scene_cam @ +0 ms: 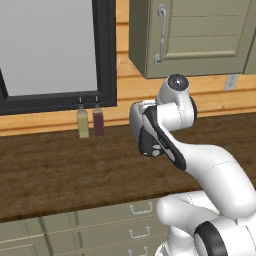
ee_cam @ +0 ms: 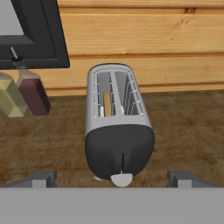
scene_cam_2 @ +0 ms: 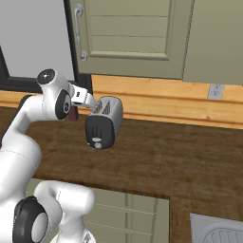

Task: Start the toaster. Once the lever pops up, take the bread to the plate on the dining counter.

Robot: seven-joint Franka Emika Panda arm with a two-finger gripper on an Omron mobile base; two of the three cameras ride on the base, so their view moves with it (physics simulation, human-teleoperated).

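The silver-grey toaster [ee_cam: 114, 114] lies lengthwise in the hand view, its black end panel toward me, and stands on the dark wooden worktop [scene_cam_2: 180, 152]. A thin tan edge of the bread [ee_cam: 107, 103] shows deep in the left slot. The lever [scene_cam_2: 96, 139] is a small light tab low on the end panel, above the round knob [scene_cam_2: 98, 146]. My gripper [scene_cam_2: 97, 108] hangs open just above the toaster's near end, its fingertips [ee_cam: 41, 178] spread wide on either side of the end panel, touching nothing. The plate and the dining counter are out of view.
Two slim bottles, one yellowish [scene_cam: 82, 122] and one dark red [scene_cam: 98, 120], stand against the wooden wall left of the toaster, below a black window frame [scene_cam: 106, 55]. A grey-green wall cabinet [scene_cam_2: 128, 33] hangs overhead. A sink corner [scene_cam_2: 218, 230] lies at the right.
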